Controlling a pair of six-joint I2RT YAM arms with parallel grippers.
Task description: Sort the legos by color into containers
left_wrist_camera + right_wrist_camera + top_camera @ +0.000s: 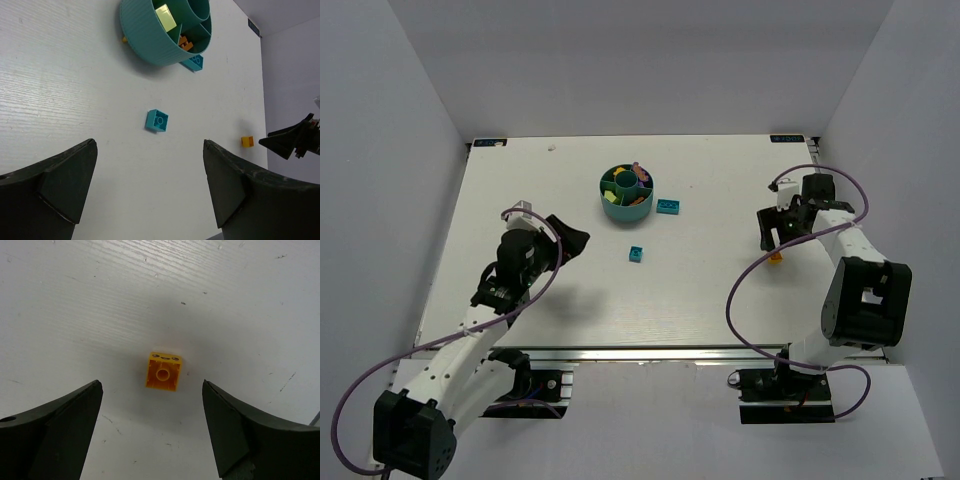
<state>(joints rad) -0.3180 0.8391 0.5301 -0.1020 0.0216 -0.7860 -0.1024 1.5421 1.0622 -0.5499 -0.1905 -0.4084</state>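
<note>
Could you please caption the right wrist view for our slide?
Open right gripper frames a lone orange lego lying on the white table.

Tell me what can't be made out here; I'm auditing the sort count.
Teal bowl contents: too small in the top view to count; in the left wrist view its wall and the frame edge hide most.
Orange brick: partly under the right gripper in the top view.
Small orange piece behind the bowl: mostly hidden by its wall, left wrist view.

Robotics lab cell: plain white walls [650, 60] enclose a white table [620, 300] edged by a mounting rail [650, 355].
</note>
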